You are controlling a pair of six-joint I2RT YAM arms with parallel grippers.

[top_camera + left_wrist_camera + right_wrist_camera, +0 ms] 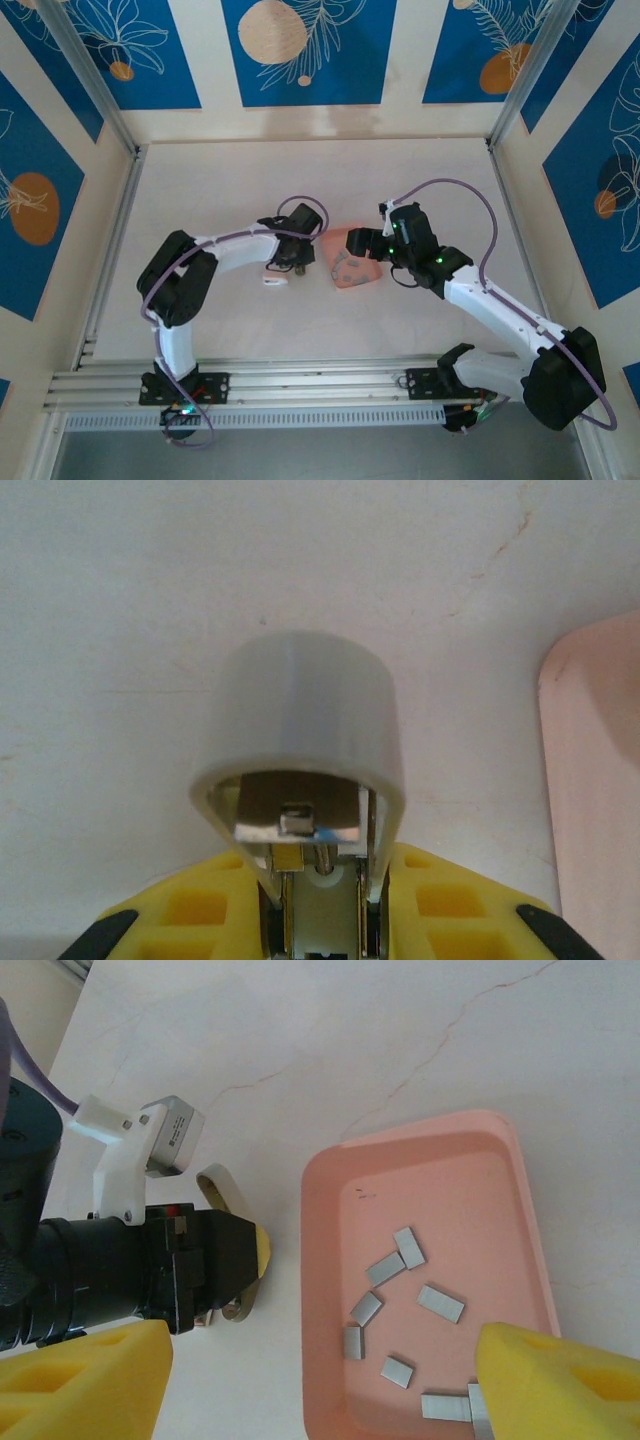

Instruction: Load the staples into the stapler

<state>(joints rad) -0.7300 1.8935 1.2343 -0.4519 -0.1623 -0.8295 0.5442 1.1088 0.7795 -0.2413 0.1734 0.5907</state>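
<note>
- Right gripper (pixel 320 1390): fingers wide apart and empty. 1 finger is over the tray, the other outside its wall.
- Staples (pixel 440 1303): several grey strips lying flat and loose in the pink tray (pixel 420 1130). Judged light, stiff and slick, and liable to break apart. Pinch 1 strip across its long edges.
- Left gripper (pixel 320 920): clamped on the stapler (pixel 300 720), just beside the tray — top raised, channel exposed.
- Obstructions: tray walls and neighbouring strips crowd the pick — the low wall limits finger approach.
</note>
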